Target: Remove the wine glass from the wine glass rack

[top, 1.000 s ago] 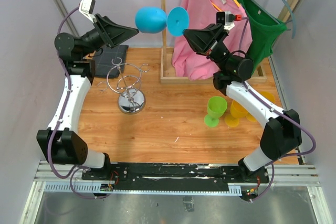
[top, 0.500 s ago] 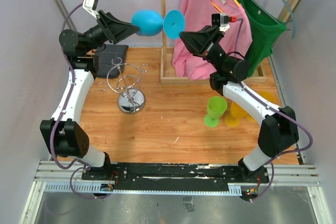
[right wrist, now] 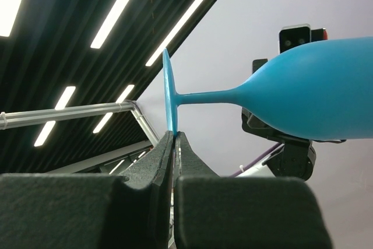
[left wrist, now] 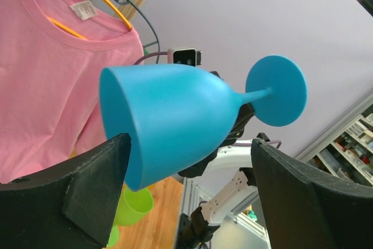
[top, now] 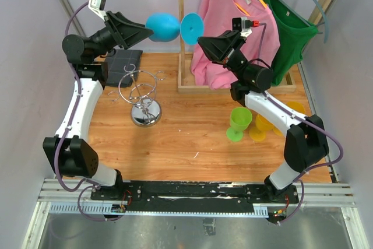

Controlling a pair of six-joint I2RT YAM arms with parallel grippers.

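Note:
The blue wine glass (top: 162, 27) hangs sideways in the air, high above the back of the table. My right gripper (top: 200, 39) is shut on the edge of its round foot (right wrist: 169, 94), pinched between the two pads. My left gripper (top: 144, 31) stands open around the bowl (left wrist: 175, 121). The bowl's rim lies against the left finger (left wrist: 93, 179), and a gap separates it from the right finger (left wrist: 303, 196). The chrome wine glass rack (top: 143, 94) stands below on the table, with no glass on its wire arms.
A wooden clothes rack (top: 182, 33) at the back carries a pink shirt (top: 218, 33) and a green shirt (top: 288, 27). A green cup (top: 239, 122) and yellow cups (top: 265, 122) stand at the right. A dark pad (top: 122, 62) lies behind the chrome rack.
The glass and the right gripper holding its foot have drifted slightly left. The left arm has barely moved, with its fingers still around the bowl.

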